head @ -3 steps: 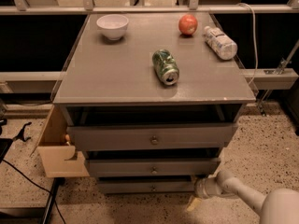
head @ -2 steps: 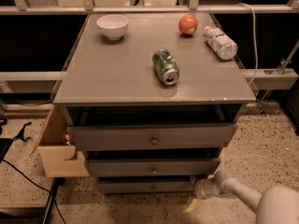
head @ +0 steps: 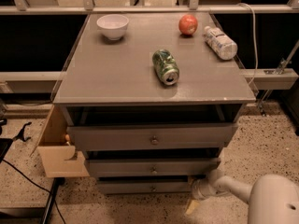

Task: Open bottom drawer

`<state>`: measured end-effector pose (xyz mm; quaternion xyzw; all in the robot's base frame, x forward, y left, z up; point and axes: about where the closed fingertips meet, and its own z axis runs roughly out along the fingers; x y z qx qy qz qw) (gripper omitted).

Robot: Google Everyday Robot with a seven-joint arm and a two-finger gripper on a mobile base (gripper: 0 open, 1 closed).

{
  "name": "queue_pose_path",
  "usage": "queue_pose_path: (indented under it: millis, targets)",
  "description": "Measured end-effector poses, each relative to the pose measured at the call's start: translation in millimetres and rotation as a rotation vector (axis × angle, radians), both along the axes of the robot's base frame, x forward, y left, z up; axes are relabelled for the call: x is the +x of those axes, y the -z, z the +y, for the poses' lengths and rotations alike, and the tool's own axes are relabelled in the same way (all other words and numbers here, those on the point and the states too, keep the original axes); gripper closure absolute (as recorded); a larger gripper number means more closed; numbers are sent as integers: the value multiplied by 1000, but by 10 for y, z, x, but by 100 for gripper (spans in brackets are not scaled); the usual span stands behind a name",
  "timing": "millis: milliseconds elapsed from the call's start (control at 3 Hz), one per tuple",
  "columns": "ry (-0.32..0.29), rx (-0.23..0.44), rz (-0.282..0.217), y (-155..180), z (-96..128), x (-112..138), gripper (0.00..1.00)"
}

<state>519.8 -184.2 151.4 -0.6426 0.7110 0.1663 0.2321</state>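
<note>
The bottom drawer (head: pixel 140 187) is the narrowest, thinnest grey front, lowest of the three, with a small round knob (head: pixel 152 188) at its centre. It sits close to the floor, below the mid-sized drawer (head: pixel 152 166) and the widest top drawer (head: pixel 152 137). My gripper (head: pixel 200 190) is low at the drawer's right end, close beside the cabinet's lower right corner. The white arm (head: pixel 261 197) reaches in from the bottom right. Whether the gripper touches the drawer front is not visible.
On the cabinet top (head: pixel 117 73) lie a white bowl (head: pixel 112 26), a red apple (head: pixel 188 24), a plastic bottle (head: pixel 220 42) and a green can (head: pixel 165 66) on its side. A wooden box (head: pixel 58 148) stands at the left. A black cable (head: pixel 28 171) crosses the speckled floor.
The white arm has edged slightly up and left at the bottom right. The gripper stays at the bottom drawer's right end. The drawers have not visibly moved.
</note>
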Motion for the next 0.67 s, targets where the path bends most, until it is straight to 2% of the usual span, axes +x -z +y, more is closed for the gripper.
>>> queue_pose_path:
  millis: [333, 667]
  targets:
    - [-21, -14, 35, -44, 45, -91, 0]
    - [-27, -19, 98, -55, 49, -179, 0]
